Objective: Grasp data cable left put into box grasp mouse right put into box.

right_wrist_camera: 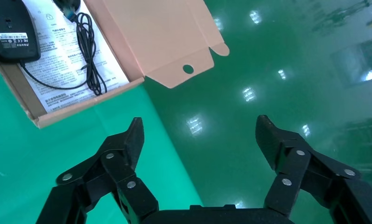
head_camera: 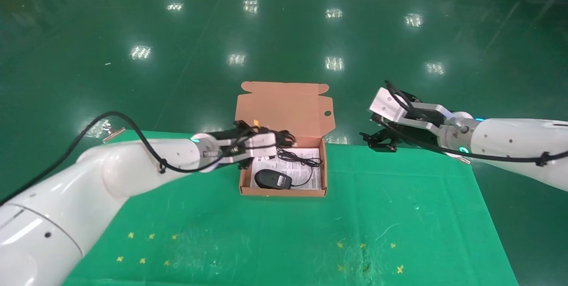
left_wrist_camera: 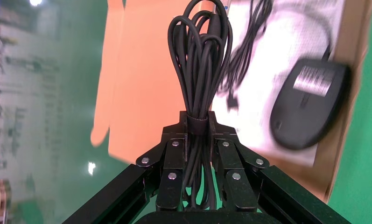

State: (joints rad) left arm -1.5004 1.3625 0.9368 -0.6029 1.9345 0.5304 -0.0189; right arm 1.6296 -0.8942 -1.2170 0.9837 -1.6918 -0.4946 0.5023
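Note:
The orange-brown box [head_camera: 284, 191] stands open at the table's far middle, lid flap [head_camera: 284, 106] up. The black mouse [head_camera: 272, 179] lies inside on the white sheet [head_camera: 306, 166], label up, its thin cord [head_camera: 298, 156] beside it. My left gripper [head_camera: 280, 140] is shut on the data cable [left_wrist_camera: 200, 60], a bundle of black loops, over the box's left rear corner. The mouse [left_wrist_camera: 310, 105] and box [left_wrist_camera: 347, 84] show beyond it. My right gripper [head_camera: 377, 140] is open and empty at the table's far edge, right of the box; its view [right_wrist_camera: 198, 140] shows the mouse [right_wrist_camera: 7, 29] inside the box [right_wrist_camera: 81, 109].
The green table cloth [head_camera: 377, 215] carries small yellow cross marks [head_camera: 368, 250] near the front. The glossy green floor [head_camera: 284, 24] lies beyond the far edge.

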